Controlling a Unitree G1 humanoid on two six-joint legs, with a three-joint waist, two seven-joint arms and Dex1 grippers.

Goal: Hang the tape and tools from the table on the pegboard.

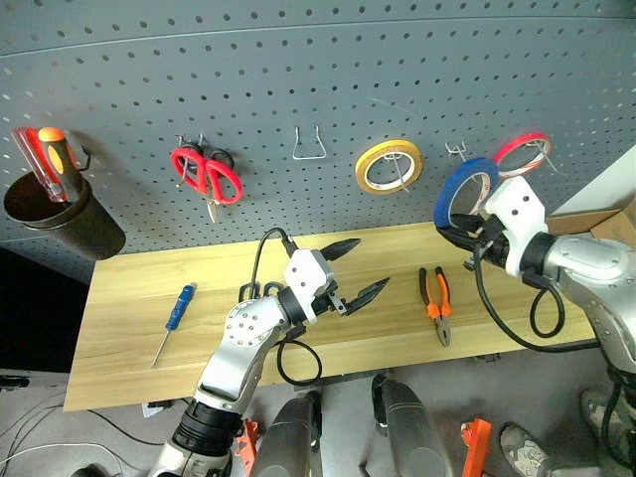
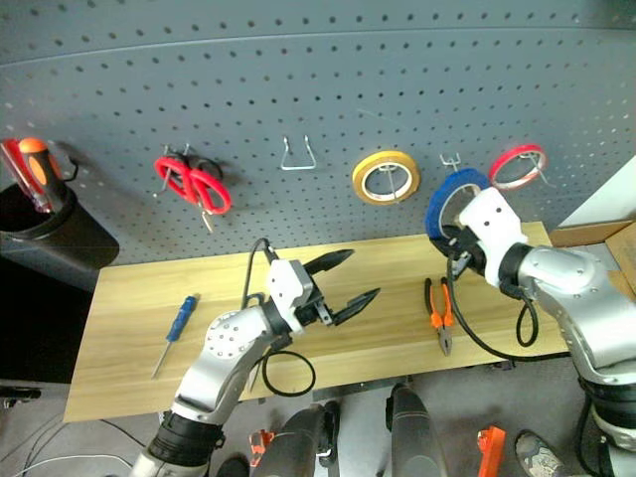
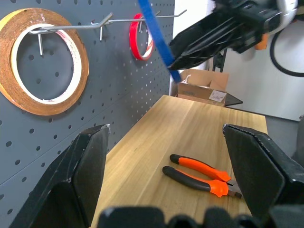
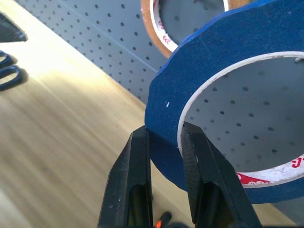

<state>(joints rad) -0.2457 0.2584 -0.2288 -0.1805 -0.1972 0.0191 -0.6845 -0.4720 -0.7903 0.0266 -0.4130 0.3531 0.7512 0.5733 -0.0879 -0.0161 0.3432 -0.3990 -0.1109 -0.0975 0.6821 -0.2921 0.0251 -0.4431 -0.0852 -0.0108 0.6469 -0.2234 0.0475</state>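
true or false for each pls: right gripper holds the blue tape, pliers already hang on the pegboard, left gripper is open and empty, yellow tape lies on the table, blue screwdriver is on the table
1. The right gripper holds the blue tape. True.
2. The pliers hang on the pegboard. False: they lie on the table.
3. The left gripper is open and empty. True.
4. The yellow tape lies on the table. False: it hangs on a pegboard hook.
5. The blue screwdriver is on the table. True.
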